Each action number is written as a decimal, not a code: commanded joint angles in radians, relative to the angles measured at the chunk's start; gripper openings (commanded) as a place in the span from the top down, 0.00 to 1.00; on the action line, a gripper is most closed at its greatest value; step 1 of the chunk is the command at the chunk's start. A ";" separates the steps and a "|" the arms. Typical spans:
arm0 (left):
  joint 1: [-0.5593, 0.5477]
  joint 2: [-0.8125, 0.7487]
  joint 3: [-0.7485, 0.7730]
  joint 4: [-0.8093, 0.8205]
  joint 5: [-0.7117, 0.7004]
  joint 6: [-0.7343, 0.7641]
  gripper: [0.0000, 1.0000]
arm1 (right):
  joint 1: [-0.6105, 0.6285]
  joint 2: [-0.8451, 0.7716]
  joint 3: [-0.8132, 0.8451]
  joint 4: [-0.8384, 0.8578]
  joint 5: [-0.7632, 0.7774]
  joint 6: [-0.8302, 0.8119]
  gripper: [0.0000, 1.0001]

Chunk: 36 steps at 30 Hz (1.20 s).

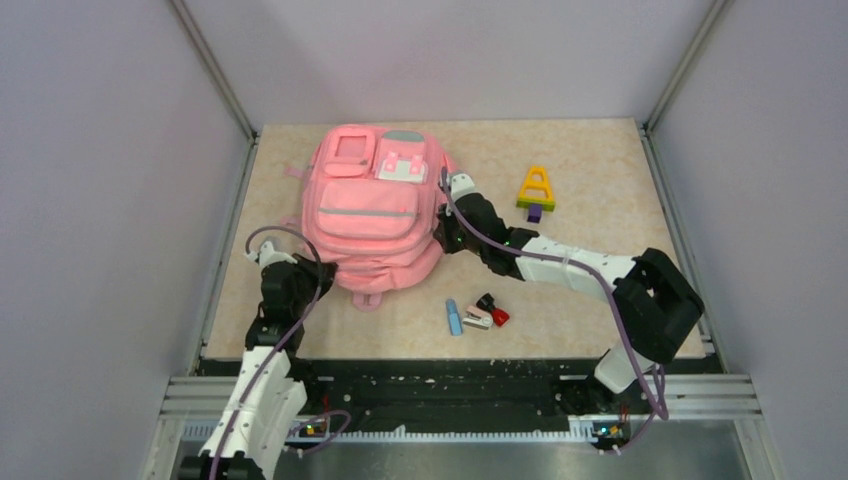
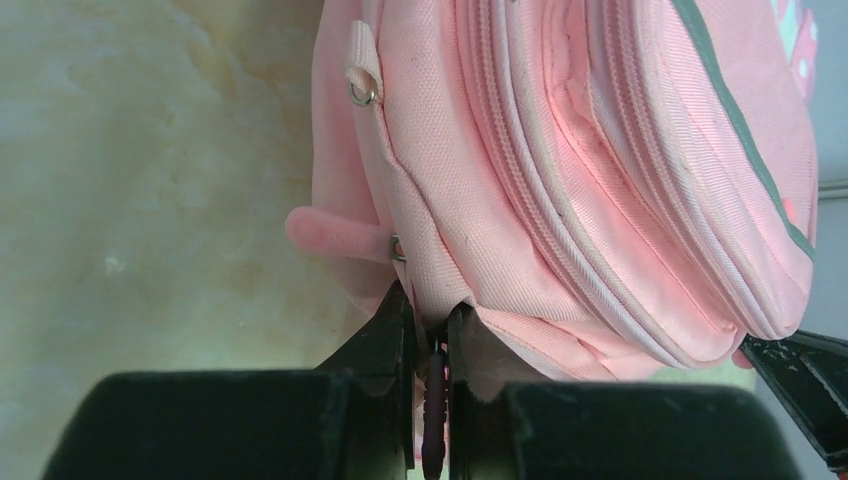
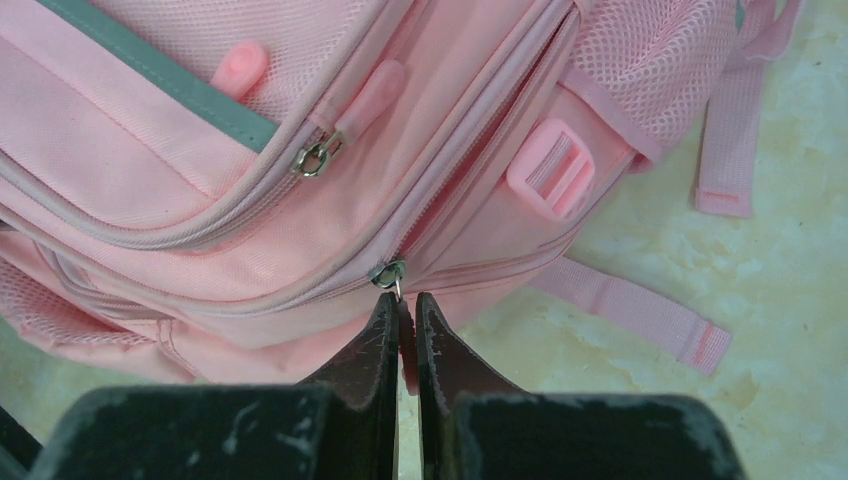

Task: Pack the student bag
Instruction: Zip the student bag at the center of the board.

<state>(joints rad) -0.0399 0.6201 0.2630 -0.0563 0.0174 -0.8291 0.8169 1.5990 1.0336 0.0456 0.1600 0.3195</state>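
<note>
From above, the student bag [image 1: 372, 215] lies flat on the table's [image 1: 590, 170] far left. The left fingers [image 1: 318, 272] are at its near left corner and the right fingers [image 1: 443, 238] against its right side, with a yellow A-shaped toy [image 1: 537, 188] well to its right and a few small items [image 1: 472, 316] near its front edge. In the left wrist view the left fingers are all but closed, pinching a fold of fabric at the bag's edge. In the right wrist view the right fingers, nearly together, clamp a pink zip tab [image 3: 404, 345] below a metal slider [image 3: 389, 272].
</note>
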 commanded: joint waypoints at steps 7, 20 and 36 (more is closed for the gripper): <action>0.148 -0.026 0.095 -0.104 -0.033 0.138 1.00 | -0.142 0.083 0.068 0.009 0.193 -0.136 1.00; 0.221 -0.039 0.080 -0.126 0.044 0.150 1.00 | -0.292 0.242 0.269 0.117 0.012 -0.313 1.00; 0.239 -0.018 0.152 -0.165 0.111 0.196 1.00 | -0.317 0.061 0.177 0.077 -0.344 -0.466 0.63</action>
<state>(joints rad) 0.1627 0.6048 0.3332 -0.2325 0.2398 -0.6975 0.5697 1.8156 1.2690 0.0834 -0.1852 -0.0883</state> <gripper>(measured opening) 0.123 0.283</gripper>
